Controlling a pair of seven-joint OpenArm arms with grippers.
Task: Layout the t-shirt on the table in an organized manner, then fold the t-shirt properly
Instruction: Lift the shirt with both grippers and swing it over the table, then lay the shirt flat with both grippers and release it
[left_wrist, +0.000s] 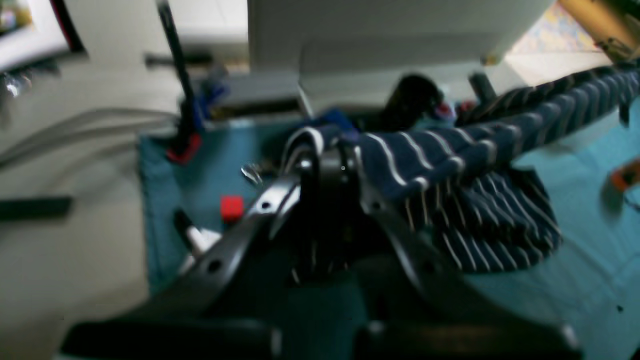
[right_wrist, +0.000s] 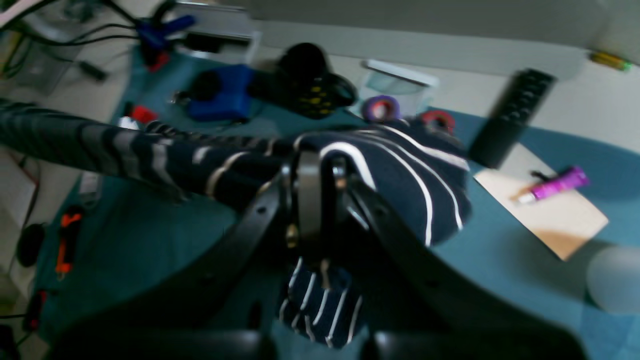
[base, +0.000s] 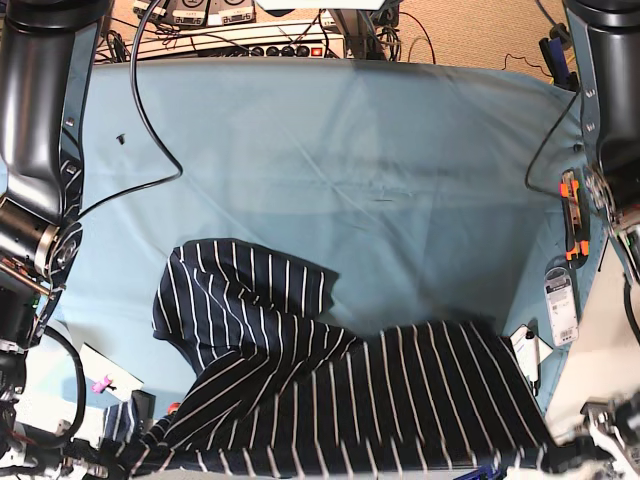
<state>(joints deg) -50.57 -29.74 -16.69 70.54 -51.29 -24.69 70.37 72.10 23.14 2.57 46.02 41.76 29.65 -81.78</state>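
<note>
Left gripper (left_wrist: 327, 167) fingers (left_wrist: 306, 172) clamp the striped t-shirt (left_wrist: 450, 165) above the table (left_wrist: 575, 240)

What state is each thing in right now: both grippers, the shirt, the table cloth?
left gripper: shut on the t-shirt's edge, cloth pulled taut away from it.
right gripper: shut on the t-shirt, fabric draped over the jaws.
t-shirt: stretched between both grippers at the near edge, the rest lying rumpled on the table, not yet flat, unfolded.
table: teal cover smooth, faint creases.
</note>
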